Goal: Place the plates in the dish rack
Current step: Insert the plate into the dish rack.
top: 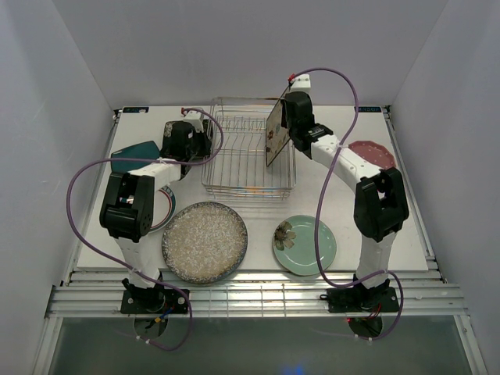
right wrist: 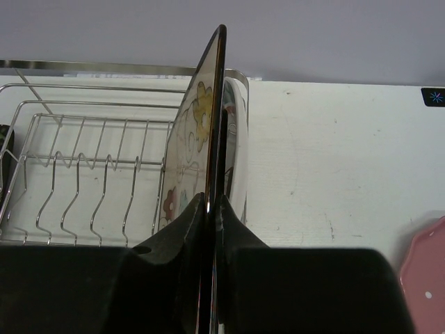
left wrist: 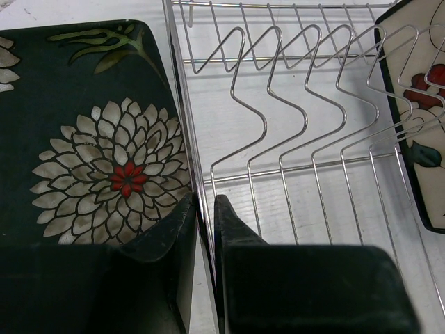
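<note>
The silver wire dish rack (top: 248, 181) stands at the table's middle back. My right gripper (top: 286, 134) is shut on the cream floral square plate (top: 273, 134) and holds it upright on edge over the rack's right end. In the right wrist view the plate (right wrist: 201, 118) runs between the pads (right wrist: 188, 216). My left gripper (left wrist: 205, 200) is shut on the rack's left rim wire (left wrist: 182, 104). The black floral square plate (left wrist: 83, 139) lies flat just left of the rack. The cream plate (left wrist: 417, 104) shows at the far right of the left wrist view.
The large grey speckled plate (top: 205, 241) and the mint green floral plate (top: 305, 244) lie at the front. A teal plate (top: 134, 158) and a white teal-rimmed plate (top: 164, 209) lie under the left arm. The pink dotted plate (top: 372, 152) is at the right.
</note>
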Robot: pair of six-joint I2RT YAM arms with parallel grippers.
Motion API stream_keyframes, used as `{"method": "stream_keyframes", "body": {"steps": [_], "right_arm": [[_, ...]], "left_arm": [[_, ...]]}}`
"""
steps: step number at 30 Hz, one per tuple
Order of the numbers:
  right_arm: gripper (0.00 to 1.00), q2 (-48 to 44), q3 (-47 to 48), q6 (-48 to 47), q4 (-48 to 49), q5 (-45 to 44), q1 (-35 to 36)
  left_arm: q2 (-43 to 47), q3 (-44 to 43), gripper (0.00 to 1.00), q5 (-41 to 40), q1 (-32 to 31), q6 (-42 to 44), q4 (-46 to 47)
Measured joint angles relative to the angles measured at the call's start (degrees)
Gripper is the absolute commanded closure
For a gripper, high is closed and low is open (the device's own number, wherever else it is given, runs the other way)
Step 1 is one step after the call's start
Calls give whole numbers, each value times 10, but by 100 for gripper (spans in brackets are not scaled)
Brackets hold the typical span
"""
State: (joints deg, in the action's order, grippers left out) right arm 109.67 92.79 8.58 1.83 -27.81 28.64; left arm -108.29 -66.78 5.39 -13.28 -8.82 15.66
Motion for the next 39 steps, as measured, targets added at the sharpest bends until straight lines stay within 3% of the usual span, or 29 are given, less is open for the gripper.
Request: {"method": "stream_keyframes", "body": {"steps": [7,21,29,33,39], "right_arm": [[92,-2,-5,0,9,-9,3],[76,10,21,2,-6,-7,3],[74,10,36,3,27,-10,2],[61,10,35,5,27,-10,2],[54,1,27,5,27,-8,2]], "left_arm": [[0,0,100,2,0,-7,0],[5,17,100,6,4,-47,20],[12,26,100,6,4,-59,21],[12,27,100,6,4,-61,21],[14,28,100,6,4,-66,21]]}}
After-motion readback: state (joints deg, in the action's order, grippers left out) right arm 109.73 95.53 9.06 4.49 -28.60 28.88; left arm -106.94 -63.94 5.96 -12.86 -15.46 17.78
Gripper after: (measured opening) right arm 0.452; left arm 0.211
